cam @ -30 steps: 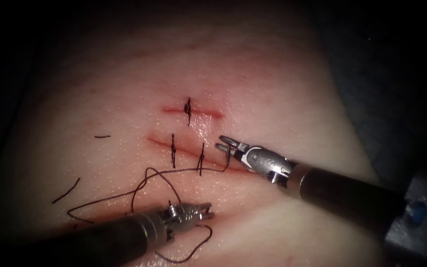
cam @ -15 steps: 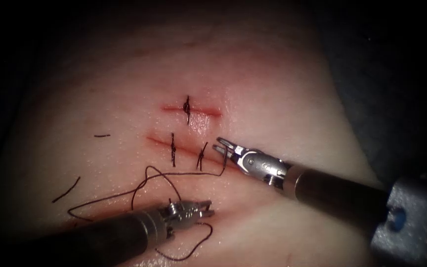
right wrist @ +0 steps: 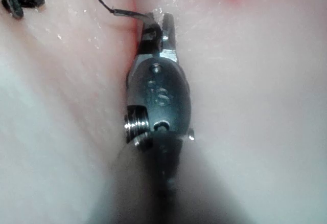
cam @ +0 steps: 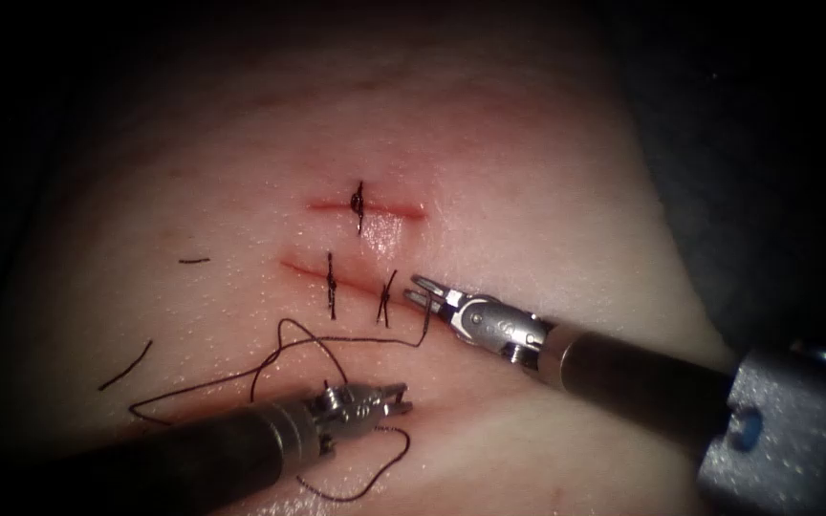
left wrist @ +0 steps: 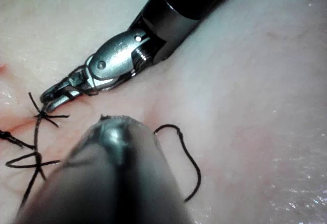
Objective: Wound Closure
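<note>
The tissue (cam: 547, 201) is carrying two cuts. The upper cut (cam: 399, 209) has one knotted stitch (cam: 357, 201). The lower cut (cam: 303, 268) has two stitches (cam: 331, 285) (cam: 386, 298), and its end toward 4 o'clock is lying unstitched under the right tool (cam: 420, 290).

This tool is coming in from 4 o'clock. Its jaws seem to be clenching a thin dark curved piece, which I take for the needle (cam: 428, 315), close to the end where the thread (cam: 289, 330) begins. The needle is hanging from the jaws toward 6 o'clock, just right of the second stitch. I cannot tell whether its point is touching the tissue.

The left tool (cam: 399, 397) is reaching in from 8 o'clock. Its jaws are standing a little apart and are grasping nothing. Loose thread is looping around it, toward 9 o'clock and toward 6 o'clock. Two cut ends of thread (cam: 193, 260) (cam: 126, 366) are lying well apart at 9 o'clock. Red fluid (cam: 322, 207) is staining both cuts.

In my judgement the work is standing at a further stitch at the open end of the lower cut, but one moment is not naming the exact step. Any next move is calling for a firm hold on the needle and for keeping the slack loops free from the left jaws.

I am finding no brand, label or readable writing on either tool.
</note>
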Action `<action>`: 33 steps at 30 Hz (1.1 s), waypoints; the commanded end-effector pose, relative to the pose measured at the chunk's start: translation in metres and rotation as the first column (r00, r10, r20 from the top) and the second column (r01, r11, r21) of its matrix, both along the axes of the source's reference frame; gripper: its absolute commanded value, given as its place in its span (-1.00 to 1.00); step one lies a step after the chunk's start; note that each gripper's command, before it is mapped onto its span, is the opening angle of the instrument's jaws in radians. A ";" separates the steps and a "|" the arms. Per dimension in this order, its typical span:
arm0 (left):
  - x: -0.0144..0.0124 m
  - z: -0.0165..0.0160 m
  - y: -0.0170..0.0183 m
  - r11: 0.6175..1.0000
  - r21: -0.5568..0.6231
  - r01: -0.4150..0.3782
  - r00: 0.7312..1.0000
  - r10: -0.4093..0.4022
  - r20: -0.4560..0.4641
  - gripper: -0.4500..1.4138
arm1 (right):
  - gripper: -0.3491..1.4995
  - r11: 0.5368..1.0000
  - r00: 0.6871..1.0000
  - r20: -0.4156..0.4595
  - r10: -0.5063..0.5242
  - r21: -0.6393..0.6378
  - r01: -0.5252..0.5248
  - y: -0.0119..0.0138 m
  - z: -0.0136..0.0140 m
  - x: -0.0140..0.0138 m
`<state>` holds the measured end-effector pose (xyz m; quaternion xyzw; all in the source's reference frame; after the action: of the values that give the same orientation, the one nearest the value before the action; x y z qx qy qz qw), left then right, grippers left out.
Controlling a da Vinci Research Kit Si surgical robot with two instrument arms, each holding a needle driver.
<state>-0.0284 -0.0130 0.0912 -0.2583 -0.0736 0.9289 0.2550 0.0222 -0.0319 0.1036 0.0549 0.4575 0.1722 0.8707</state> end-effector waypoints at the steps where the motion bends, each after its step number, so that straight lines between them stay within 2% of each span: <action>1: -0.0008 0.0006 0.0005 1.000 -0.019 -0.003 1.000 0.003 0.011 -0.37 | -1.00 0.999 0.999 -0.033 0.036 -0.005 -0.036 0.0014 -0.0007 0.0010; 2: -0.0010 0.0007 0.0010 0.999 -0.035 0.002 1.000 -0.002 0.018 -0.37 | -1.00 0.999 0.998 -0.042 0.054 0.000 -0.054 0.0019 -0.0013 0.0011; 3: -0.0014 0.0009 0.0017 0.998 -0.059 0.017 0.999 -0.015 0.030 -0.46 | -1.00 0.998 0.996 -0.052 0.065 0.003 -0.065 0.0025 -0.0019 0.0012; 4: -0.0021 0.0013 0.0027 0.995 -0.089 0.042 0.998 -0.038 0.047 -0.67 | -1.00 0.994 0.991 -0.078 0.106 0.037 -0.103 0.0037 -0.0032 0.0015; 5: -0.0024 0.0017 0.0033 0.994 -0.104 0.045 0.998 -0.040 0.050 -0.69 | -1.00 0.991 0.988 -0.086 0.126 0.062 -0.121 0.0042 -0.0038 0.0016; 8: -0.0030 0.0033 0.0044 0.993 -0.108 0.055 0.998 -0.050 0.046 -0.71 | -1.00 0.973 0.975 -0.110 0.195 0.146 -0.179 0.0057 -0.0052 0.0019; 9: -0.0030 0.0048 0.0048 0.992 -0.114 0.056 0.998 -0.051 0.044 -0.69 | -1.00 0.956 0.965 -0.122 0.234 0.209 -0.205 0.0068 -0.0059 0.0020; 12: -0.0024 0.0068 0.0049 0.992 -0.120 0.038 0.999 -0.034 0.035 -0.67 | -1.00 0.932 0.954 -0.125 0.272 0.281 -0.229 0.0082 -0.0066 0.0020; 19: 0.0000 0.0095 0.0026 0.998 -0.047 0.028 0.999 -0.029 -0.019 -0.64 | -1.00 0.859 0.932 -0.123 0.342 0.443 -0.257 0.0107 -0.0069 0.0019; 27: 0.0010 0.0106 0.0008 1.000 -0.017 0.024 0.999 -0.025 -0.045 -0.64 | -1.00 0.701 0.890 -0.105 0.443 0.660 -0.271 0.0138 -0.0077 0.0015; 30: 0.0009 0.0106 0.0001 1.000 -0.014 0.027 0.998 -0.028 -0.058 -0.64 | -1.00 0.633 0.864 -0.097 0.495 0.722 -0.281 0.0153 -0.0081 0.0013; 31: 0.0008 0.0106 -0.0002 1.000 -0.013 0.028 0.998 -0.028 -0.056 -0.64 | -1.00 0.567 0.844 -0.076 0.530 0.772 -0.287 0.0161 -0.0083 0.0013; 33: 0.0007 0.0105 -0.0004 1.000 -0.012 0.028 0.998 -0.029 -0.053 -0.64 | -1.00 0.507 0.833 -0.055 0.550 0.815 -0.280 0.0165 -0.0083 0.0014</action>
<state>-0.0272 -0.0136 0.1011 -0.2350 -0.0585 0.9322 0.2690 0.0226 -0.0164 0.0948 0.3550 0.4578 0.5556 0.5964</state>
